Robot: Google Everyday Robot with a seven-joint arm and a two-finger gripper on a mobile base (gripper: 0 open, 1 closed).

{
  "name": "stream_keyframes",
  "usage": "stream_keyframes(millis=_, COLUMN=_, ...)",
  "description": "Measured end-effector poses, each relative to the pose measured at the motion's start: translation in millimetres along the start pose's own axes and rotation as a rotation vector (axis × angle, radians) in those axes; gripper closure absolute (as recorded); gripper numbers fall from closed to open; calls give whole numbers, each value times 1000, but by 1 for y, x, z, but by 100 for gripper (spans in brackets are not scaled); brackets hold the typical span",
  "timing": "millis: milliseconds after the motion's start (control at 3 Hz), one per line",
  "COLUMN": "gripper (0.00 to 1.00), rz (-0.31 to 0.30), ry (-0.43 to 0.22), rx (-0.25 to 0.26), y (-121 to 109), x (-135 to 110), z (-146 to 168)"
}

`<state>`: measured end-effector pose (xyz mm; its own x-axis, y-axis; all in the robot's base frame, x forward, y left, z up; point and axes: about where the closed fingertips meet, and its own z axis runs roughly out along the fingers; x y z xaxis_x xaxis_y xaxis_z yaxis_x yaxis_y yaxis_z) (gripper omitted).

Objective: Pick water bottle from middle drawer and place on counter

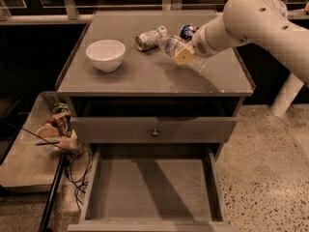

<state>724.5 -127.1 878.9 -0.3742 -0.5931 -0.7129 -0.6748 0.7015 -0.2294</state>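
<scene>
My gripper [185,55] is at the end of the pale arm that reaches in from the upper right. It is shut on the water bottle [172,45], a clear ribbed bottle held tilted just above the counter [145,76], cap end toward the left. The bottle's tip is close to the green-white can [147,38], which lies on its side at the back of the counter. The middle drawer [152,190] is pulled open below, and its flat floor is bare.
A white bowl [105,54] stands on the counter's left half. A blue can [188,31] sits at the back, behind the gripper. A closed drawer front with a round knob [155,132] is above the open drawer. A low side tray [29,163] with clutter and cables is at the left.
</scene>
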Motion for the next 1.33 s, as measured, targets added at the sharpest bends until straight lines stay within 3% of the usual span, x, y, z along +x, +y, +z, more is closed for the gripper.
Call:
stream_keyframes(millis=667, gripper=100, rz=36, ry=40, rx=-33, y=-2, x=23, z=7)
stream_keyframes(millis=1000, gripper=90, rz=37, ry=47, rx=-34, y=-2, x=27, z=7)
stream_keyframes(millis=1333, gripper=65, rz=37, ry=47, rx=-34, y=-2, x=27, z=7)
